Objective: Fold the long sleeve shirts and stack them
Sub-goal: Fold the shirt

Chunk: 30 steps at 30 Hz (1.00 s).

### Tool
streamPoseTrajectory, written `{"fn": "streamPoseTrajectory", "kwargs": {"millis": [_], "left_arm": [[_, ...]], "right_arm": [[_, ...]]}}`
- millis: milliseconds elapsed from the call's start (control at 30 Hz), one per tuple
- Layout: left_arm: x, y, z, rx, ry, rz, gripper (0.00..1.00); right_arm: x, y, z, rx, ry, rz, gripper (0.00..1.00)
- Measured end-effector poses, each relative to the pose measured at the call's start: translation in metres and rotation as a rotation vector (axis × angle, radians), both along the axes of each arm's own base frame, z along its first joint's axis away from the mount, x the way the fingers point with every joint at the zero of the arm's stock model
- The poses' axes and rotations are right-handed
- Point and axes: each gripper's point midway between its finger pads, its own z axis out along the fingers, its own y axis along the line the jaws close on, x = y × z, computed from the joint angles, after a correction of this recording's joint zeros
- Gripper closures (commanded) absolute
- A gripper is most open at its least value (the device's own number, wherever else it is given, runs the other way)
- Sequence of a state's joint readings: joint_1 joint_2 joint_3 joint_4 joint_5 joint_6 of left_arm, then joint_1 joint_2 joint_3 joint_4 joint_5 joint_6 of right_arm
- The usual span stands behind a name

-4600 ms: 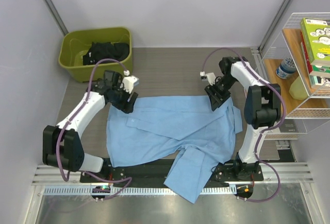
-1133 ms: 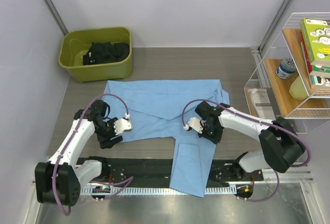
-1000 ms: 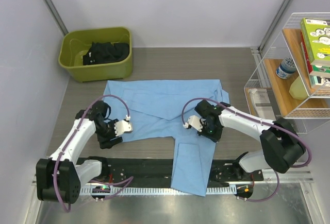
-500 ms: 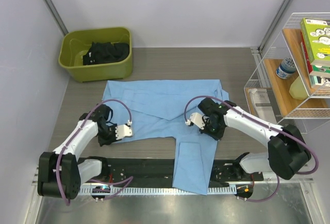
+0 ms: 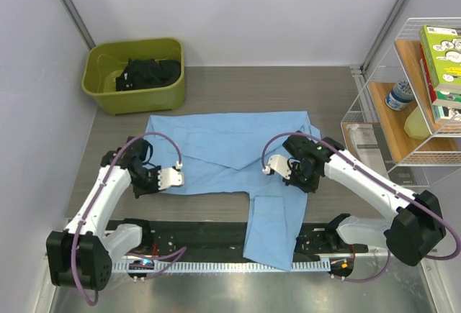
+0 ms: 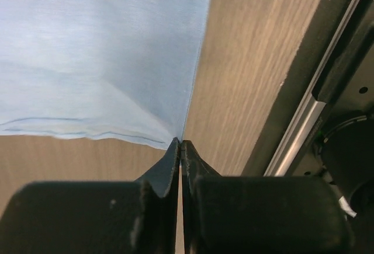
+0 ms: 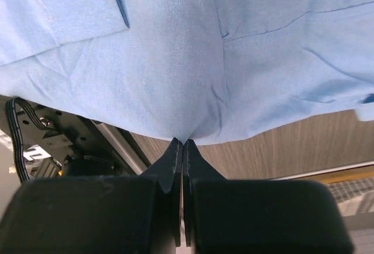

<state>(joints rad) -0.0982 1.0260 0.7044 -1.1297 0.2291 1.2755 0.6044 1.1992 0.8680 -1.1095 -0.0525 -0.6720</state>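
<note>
Two shirt [image 5: 230,140] edges hidden within left pincer [image 6: 180,144], right pincer [image 7: 180,143].

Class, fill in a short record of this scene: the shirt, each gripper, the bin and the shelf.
shirt: light blue, spread on the table, one part trailing over the near edge
left gripper: shut on the shirt's corner
right gripper: shut on the shirt's right edge
bin: green, holding dark clothes
shelf: right side, with books and a bottle
</note>
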Motion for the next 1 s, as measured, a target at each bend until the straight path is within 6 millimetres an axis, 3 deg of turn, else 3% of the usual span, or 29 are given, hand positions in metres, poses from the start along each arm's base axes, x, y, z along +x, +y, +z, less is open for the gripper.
{"fn": "streamPoseTrajectory", "kwargs": {"millis": [167,333,667,1000], "left_arm": [[0.029,-0.007,0.03,-0.027,-0.037,0.002,1.0],[0.057,-0.01,0.036,-0.033,-0.008,0.025,1.0],[0.116,-0.01,0.038,-0.045,-0.021,0.098,1.0],[0.161,0.004,0.018,-0.032,-0.034,0.212,1.0]], "right_arm": [[0.021,0.005,0.029,0.029,-0.056,0.017,0.99],[0.06,0.005,0.047,0.039,-0.071,-0.002,0.99],[0.124,0.006,0.053,0.018,-0.011,0.032,0.99],[0.175,0.001,0.029,-0.017,0.074,0.025,0.99]]}}
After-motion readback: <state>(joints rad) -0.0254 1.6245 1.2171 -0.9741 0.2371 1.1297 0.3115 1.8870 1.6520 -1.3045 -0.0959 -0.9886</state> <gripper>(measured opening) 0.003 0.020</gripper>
